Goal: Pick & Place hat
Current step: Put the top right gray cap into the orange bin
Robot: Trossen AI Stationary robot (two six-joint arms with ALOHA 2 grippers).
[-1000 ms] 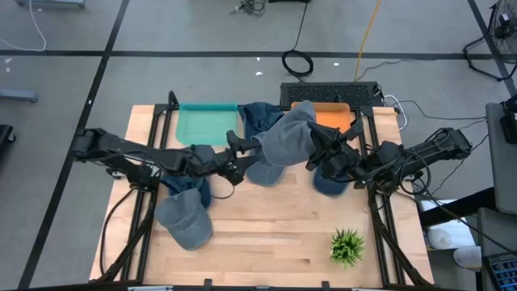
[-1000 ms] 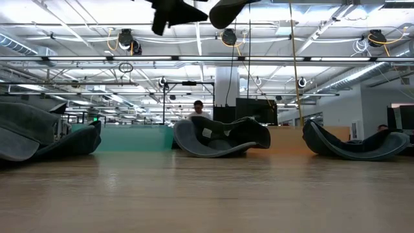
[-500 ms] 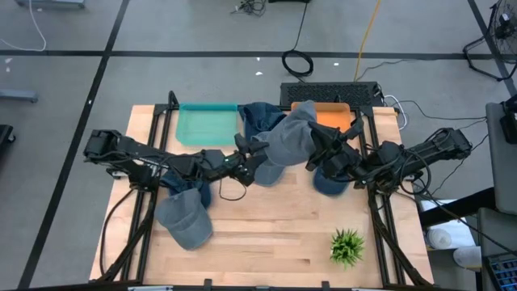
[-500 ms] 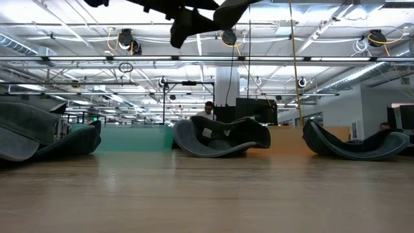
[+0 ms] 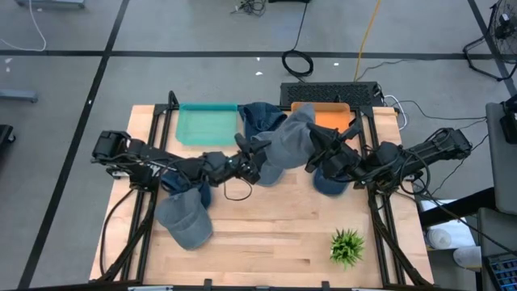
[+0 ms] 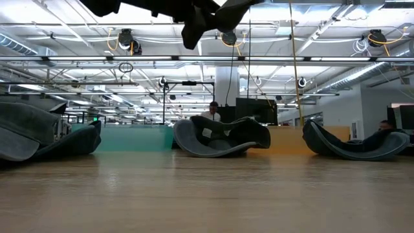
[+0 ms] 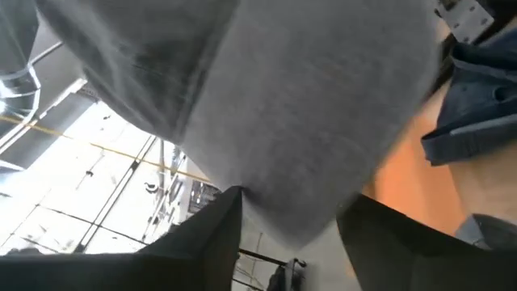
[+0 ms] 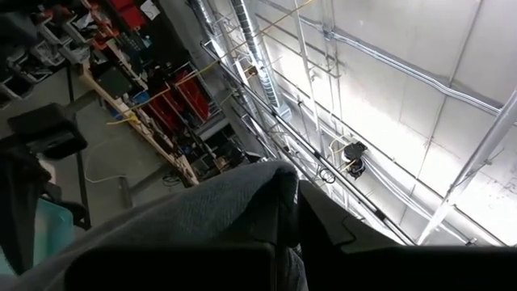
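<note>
A grey hat (image 5: 287,139) hangs in the air above the table's middle, between my two grippers. My right gripper (image 5: 312,156) is shut on it at its right side; the cloth (image 8: 234,206) covers the lower left of that wrist view. My left gripper (image 5: 255,153) is open at the hat's left side. In the left wrist view its fingers (image 7: 212,238) stand on either side of the hat's lower edge (image 7: 283,230). In the low view the hat (image 6: 234,6) and left gripper (image 6: 197,22) show at the top, well above the table. My right gripper pinches a fold of the grey hat's cloth (image 8: 271,190) between its two fingers, coming from the table's right side. The hat is lifted clear of the table and hangs beside the fingers. My left gripper's open fingers flank the hat's edge; I cannot tell whether they touch it.
A green tray (image 5: 202,125) and an orange tray (image 5: 333,117) sit at the far edge. Other hats lie on the table: blue (image 5: 260,115) at the far middle, dark blue (image 5: 329,184) right, and grey (image 5: 186,222) near left. A small plant (image 5: 347,246) stands near right.
My left gripper has moved toward the table's right, closing in on the held grey hat until its open fingers flank the hat's edge. The right gripper and the hat have stayed where they were.
</note>
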